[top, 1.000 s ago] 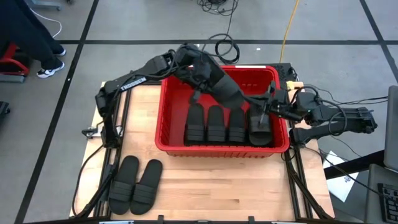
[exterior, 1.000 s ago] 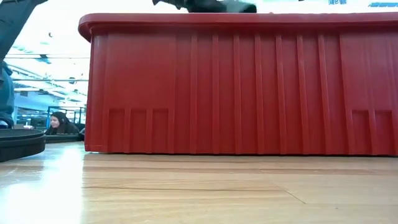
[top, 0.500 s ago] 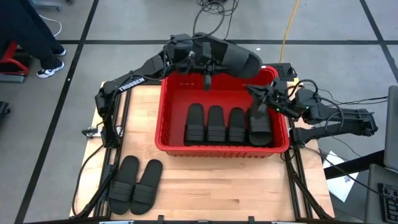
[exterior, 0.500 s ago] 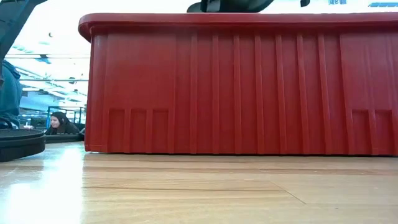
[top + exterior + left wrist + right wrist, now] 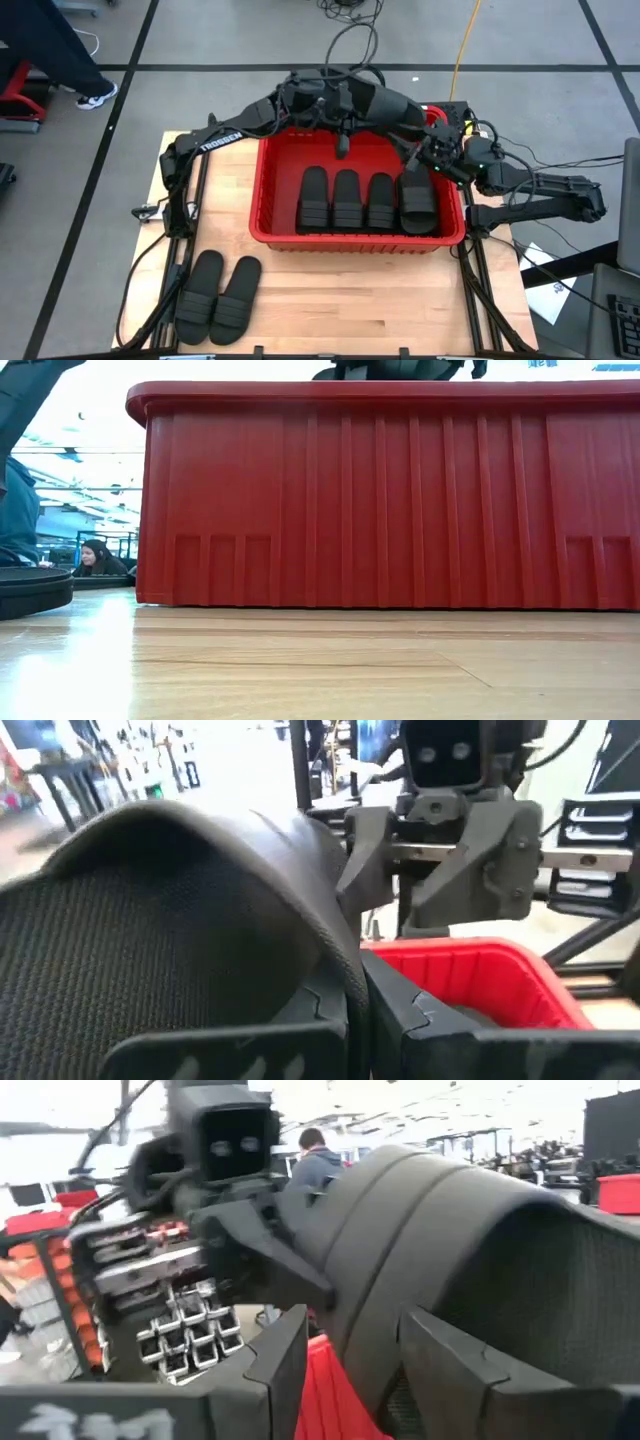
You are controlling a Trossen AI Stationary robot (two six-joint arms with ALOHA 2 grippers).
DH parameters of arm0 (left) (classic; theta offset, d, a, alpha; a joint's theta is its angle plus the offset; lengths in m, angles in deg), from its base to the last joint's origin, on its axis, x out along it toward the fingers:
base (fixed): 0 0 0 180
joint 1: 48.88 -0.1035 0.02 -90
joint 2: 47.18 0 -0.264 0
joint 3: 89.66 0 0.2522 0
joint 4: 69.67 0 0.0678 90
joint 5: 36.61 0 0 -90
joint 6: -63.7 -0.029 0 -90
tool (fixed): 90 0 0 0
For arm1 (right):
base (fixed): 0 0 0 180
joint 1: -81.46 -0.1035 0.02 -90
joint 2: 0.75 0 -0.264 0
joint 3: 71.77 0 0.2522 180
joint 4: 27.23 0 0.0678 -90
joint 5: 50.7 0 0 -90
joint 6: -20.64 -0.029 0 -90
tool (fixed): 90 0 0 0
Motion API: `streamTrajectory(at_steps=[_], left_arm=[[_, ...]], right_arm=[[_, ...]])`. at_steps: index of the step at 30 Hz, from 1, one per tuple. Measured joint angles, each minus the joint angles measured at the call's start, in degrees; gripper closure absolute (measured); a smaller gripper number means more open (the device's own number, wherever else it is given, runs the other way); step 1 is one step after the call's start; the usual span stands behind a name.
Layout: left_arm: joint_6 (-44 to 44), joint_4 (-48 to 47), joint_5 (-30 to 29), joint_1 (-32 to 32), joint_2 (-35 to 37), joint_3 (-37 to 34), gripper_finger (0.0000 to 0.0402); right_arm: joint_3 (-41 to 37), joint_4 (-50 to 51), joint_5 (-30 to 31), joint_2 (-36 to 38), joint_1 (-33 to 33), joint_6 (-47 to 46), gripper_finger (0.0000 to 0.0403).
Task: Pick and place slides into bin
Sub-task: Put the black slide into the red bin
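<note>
Slides: one (image 5: 385, 100) hangs over the bin's (image 5: 275, 190) 12 o'clock rim, clenched in the left fingers (image 5: 390, 1005); right fingers (image 5: 280, 1355) parted around its strap. Looks light, rubbery, flexible; grip the strap

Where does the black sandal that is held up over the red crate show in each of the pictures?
High view: the slide hangs over the bin's far rim, top centre.
Low view: only a dark sliver above the rim at the top edge, probably the slide.
Left wrist view: its sole fills the left half.
Right wrist view: it fills the right half.
Shared landmark: the red bin, seen in all four views.
</note>
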Motion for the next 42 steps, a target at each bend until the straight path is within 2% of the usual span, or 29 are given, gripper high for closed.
streamTrajectory(at_steps=[4, 13, 19, 24, 35, 42], left_arm=[[-5.0, 0.4, -1.8, 1.2, 0.0, 0.0, 0.0399], [-7.4, 0.6, -1.6, 1.0, 0.2, 0.0, 0.0399], [-7.1, 1.4, 3.3, 0.7, 0.2, 0.0, 0.0399], [-9.0, 0.7, 4.2, 1.8, 0.2, 0.0, 0.0399], [-8.4, -1.0, 5.9, 1.7, 0.4, 0.0, 0.04], [-6.6, -2.2, 5.8, 1.7, 0.7, 0.1, 0.04]], right_arm=[[0.0, -0.4, 0.0, -0.1, 1.6, -2.5, 0.025], [0.0, -1.8, 0.8, 2.1, 3.4, -5.2, 0.0252], [0.0, -3.0, 1.5, 3.3, 4.4, -5.3, 0.0253], [0.0, -3.7, 1.3, 2.5, 4.5, -6.6, 0.0253], [0.0, -12.7, -3.8, -1.8, 5.7, -6.5, 0.0252], [0.0, -18.5, -14.2, -4.0, 9.3, -8.6, 0.0269]])
